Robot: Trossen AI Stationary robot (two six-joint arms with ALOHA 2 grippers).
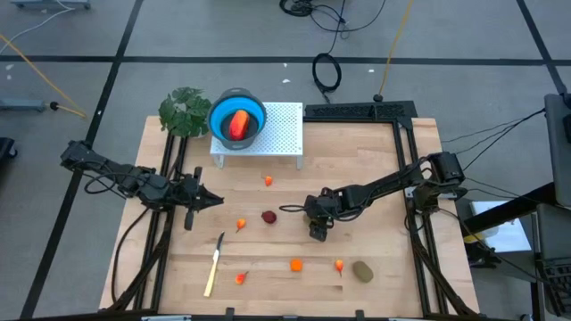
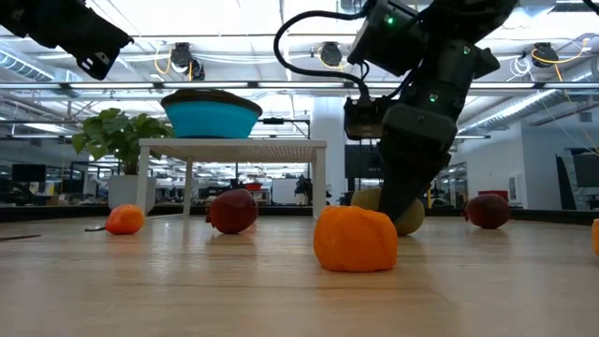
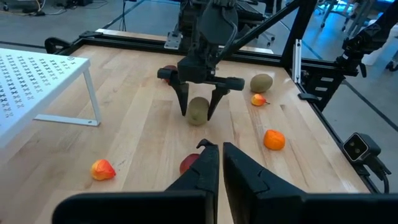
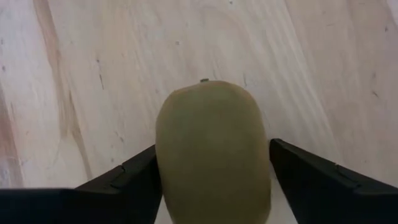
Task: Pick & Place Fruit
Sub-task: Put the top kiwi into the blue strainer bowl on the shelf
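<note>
right gripper jaws spread, straddling olive-brown kiwi on table mid-right | arm reaching in, wrist pointed down | left gripper near closed, empty, hovering left

No readable text, labels, brands, numbers or signs on anything in view

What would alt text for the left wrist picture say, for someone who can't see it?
The right gripper points down at a wooden table, its open fingers on either side of an olive-brown oval fruit. Around it lie another oval, small orange pieces and a dark red fruit. The left gripper shows shut in the foreground.
</note>
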